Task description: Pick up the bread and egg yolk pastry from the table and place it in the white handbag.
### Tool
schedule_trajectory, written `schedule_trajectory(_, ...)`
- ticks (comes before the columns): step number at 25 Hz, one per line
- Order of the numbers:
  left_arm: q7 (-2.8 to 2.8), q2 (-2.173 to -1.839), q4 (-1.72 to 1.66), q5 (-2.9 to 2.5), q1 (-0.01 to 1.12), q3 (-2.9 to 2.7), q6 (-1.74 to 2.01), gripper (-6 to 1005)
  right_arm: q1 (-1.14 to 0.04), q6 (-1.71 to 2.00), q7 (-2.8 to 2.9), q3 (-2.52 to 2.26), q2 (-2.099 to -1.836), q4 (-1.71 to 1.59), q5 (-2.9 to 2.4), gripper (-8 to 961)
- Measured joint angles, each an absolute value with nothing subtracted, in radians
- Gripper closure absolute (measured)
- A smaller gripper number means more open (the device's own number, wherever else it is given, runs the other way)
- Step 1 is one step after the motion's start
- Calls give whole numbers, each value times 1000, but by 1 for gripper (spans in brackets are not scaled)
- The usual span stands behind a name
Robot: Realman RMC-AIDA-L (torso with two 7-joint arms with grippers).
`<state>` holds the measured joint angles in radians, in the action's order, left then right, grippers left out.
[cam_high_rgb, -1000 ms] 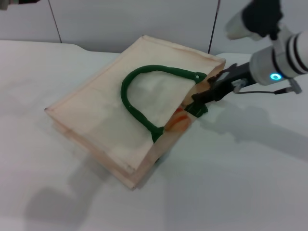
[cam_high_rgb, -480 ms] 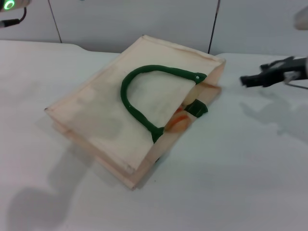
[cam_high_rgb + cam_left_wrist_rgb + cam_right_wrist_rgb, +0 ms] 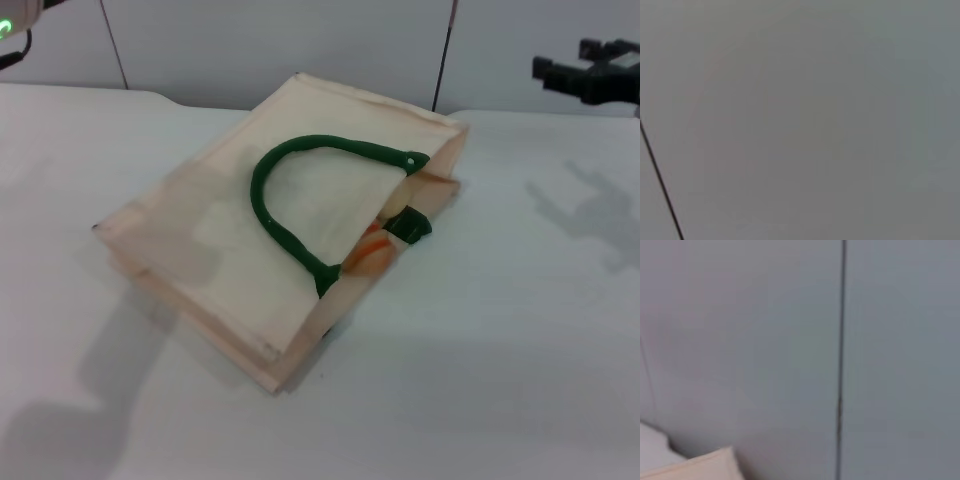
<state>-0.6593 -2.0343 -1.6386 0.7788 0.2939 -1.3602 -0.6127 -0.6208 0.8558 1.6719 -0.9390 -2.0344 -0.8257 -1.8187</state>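
Observation:
The white handbag [image 3: 230,230] lies flat on the table [image 3: 500,350], its mouth facing right and one green handle [image 3: 290,180] looped over its top face. The bread [image 3: 370,250], striped orange and cream, shows inside the mouth beside the lower green handle. I cannot make out the egg yolk pastry. My right gripper [image 3: 562,62] is raised at the upper right, well clear of the bag, open and empty. A corner of the bag shows in the right wrist view [image 3: 705,465]. Of my left arm only a piece with a green light [image 3: 10,25] shows at the top left.
A grey panelled wall [image 3: 300,40] with dark seams runs behind the table. The left wrist view shows only the wall [image 3: 800,120]. The arms' shadows fall on the tabletop left and right of the bag.
My right gripper has pulled out of the bag's mouth and risen up and to the right, empty. The left arm's shadow has shifted at the left. The bag and the bread stay put.

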Motion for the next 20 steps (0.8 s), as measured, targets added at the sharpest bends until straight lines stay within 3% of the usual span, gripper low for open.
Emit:
schedule_trajectory(12, -747, -2032, -1555, 811, 239, -1489, -267, 257, -595, 848, 891, -936, -2037, -600, -1078, 194)
schedule_trajectory(20, -755, -2030, -1474, 806, 234, -1575, -69, 263, -660, 813, 661, -918, -2027, -444, -951, 194)
